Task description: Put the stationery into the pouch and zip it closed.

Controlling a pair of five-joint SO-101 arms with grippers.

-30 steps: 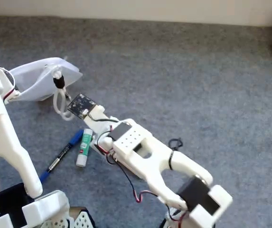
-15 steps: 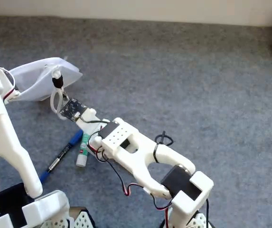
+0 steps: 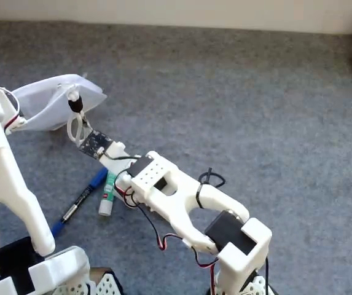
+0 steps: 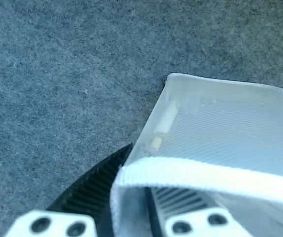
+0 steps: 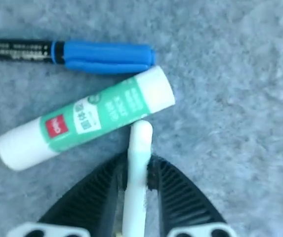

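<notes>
A white mesh pouch (image 3: 53, 104) lies at the far left with its mouth turned toward the right arm. My left gripper (image 3: 13, 120) is shut on its rim; in the left wrist view the rim (image 4: 200, 173) sits between the jaws of the left gripper (image 4: 136, 165). My right gripper (image 3: 75, 126) is down at the carpet beside the glue stick, closing on a thin white stick-like item (image 3: 75, 106) with a dark end. The right gripper (image 5: 137, 165) is closing on that white item (image 5: 140, 143). On the carpet lie a green-and-white glue stick (image 3: 108, 192) (image 5: 87, 118) and a blue-capped pen (image 3: 80, 196) (image 5: 101, 54).
Grey carpet covers the whole floor. The right arm's white links (image 3: 176, 196) stretch diagonally from the near edge over the glue stick. The left arm's base (image 3: 16, 258) stands at the near left. Open carpet lies to the right and far side.
The right arm has moved down to the carpet, with its gripper closing on the white item. The left arm and pouch stayed put.
</notes>
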